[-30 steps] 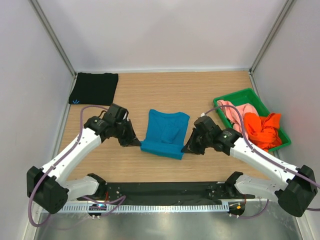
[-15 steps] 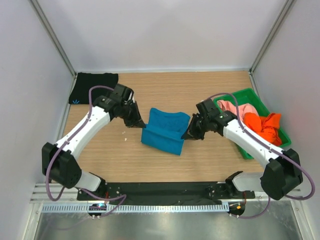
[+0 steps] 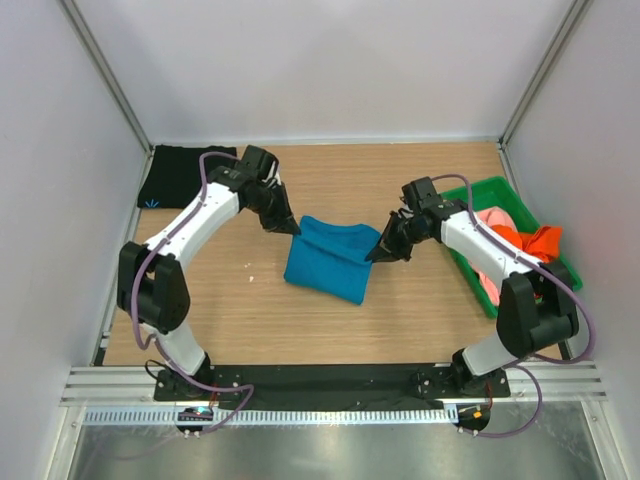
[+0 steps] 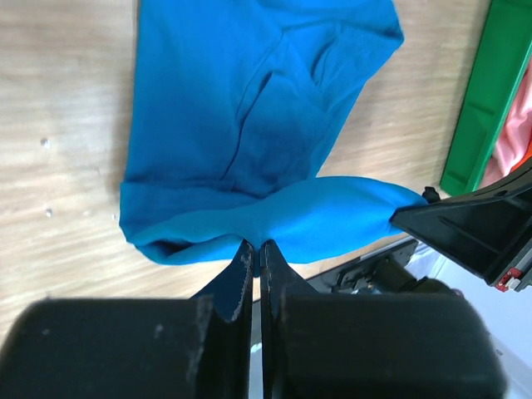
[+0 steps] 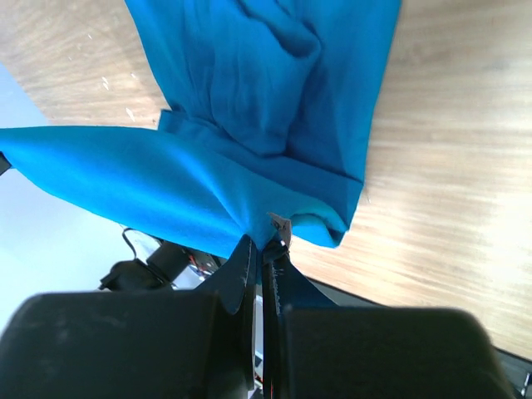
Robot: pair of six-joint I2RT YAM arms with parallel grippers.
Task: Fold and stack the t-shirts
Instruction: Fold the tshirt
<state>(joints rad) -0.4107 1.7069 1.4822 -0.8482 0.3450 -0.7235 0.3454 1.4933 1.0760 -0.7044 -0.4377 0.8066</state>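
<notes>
Left gripper (image 3: 291, 229) is pinched tight on the near left corner of the teal-blue t-shirt (image 3: 325, 262), and the right gripper (image 3: 381, 251) is pinched the same way on its near right corner, each with only cloth between nearly closed jaws. The held edge spans between them as a raised band above the rest of the shirt, which lies partly folded near the middle of the wooden table (image 3: 430, 310). A folded black t-shirt (image 3: 178, 176) with a small light-blue mark lies at the far left corner. At the right, the green tray (image 3: 480, 187) holds the pink t-shirt (image 3: 492, 215) and orange t-shirt (image 3: 545, 241), bunched together.
</notes>
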